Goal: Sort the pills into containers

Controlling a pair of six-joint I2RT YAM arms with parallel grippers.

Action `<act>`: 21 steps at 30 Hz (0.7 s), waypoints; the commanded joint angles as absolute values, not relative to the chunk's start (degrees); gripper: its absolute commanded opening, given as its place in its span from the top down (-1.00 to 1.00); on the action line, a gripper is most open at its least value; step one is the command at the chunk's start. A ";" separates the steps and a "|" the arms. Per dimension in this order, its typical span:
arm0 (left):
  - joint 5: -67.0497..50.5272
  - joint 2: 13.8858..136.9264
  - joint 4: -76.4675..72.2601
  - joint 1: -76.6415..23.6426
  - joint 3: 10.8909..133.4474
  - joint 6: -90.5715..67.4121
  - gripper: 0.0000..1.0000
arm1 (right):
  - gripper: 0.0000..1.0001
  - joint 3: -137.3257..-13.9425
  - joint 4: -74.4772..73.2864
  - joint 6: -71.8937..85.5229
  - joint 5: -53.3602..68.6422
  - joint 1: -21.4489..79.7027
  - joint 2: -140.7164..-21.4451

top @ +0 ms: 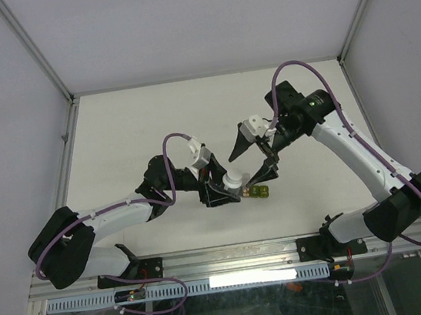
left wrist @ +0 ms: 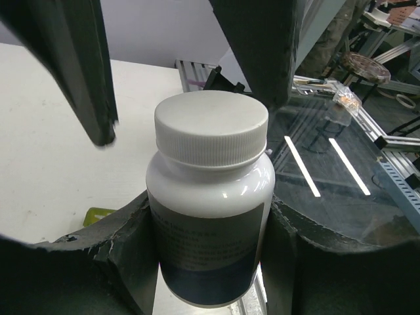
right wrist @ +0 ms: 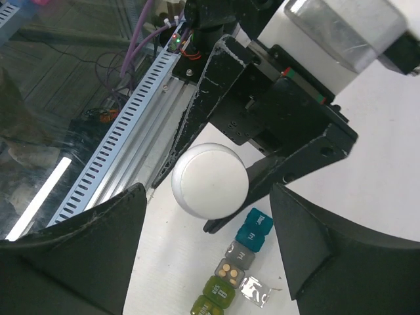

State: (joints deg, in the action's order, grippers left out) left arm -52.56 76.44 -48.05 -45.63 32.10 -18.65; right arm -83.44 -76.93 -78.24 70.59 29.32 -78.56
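Pills (right wrist: 229, 271) (small tan discs, probably light, hard and apt to roll) look better poured than pinched. Left gripper (left wrist: 210, 226) clenches the labelled body of a white-capped bottle (left wrist: 209, 190), roughly upright. Right gripper (top: 238, 173) hangs spread wide over its cap (right wrist: 210, 180), grasping nothing. That ribbed cap seems the place to take hold. Just beside the bottle on the table (top: 151, 119) sit the containers (right wrist: 249, 235), a strip of joined cells. One stands open with a few pills inside, and the rest look shut.
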 commanded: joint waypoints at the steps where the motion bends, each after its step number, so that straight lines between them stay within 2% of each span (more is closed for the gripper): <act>1: -56.72 77.10 -49.82 -45.11 35.31 -20.02 1.00 | -0.53 -82.38 -69.18 -69.84 68.12 32.36 -76.56; 9: -56.42 76.68 -49.42 -45.11 35.04 -19.74 1.00 | -0.26 -82.80 -67.65 -66.32 67.04 34.03 -77.14; 16: -55.06 76.30 -49.39 -45.10 35.24 -19.69 1.00 | 0.08 -81.67 -65.16 -62.14 65.46 34.27 -76.36; 21: -46.53 74.07 -46.44 -45.24 35.18 -16.94 1.00 | 0.26 -80.01 -62.06 -56.81 63.21 34.41 -75.70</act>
State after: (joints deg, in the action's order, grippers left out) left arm -53.82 76.93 -46.70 -45.63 33.32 -19.14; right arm -81.08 -66.85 -62.43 65.54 33.91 -77.80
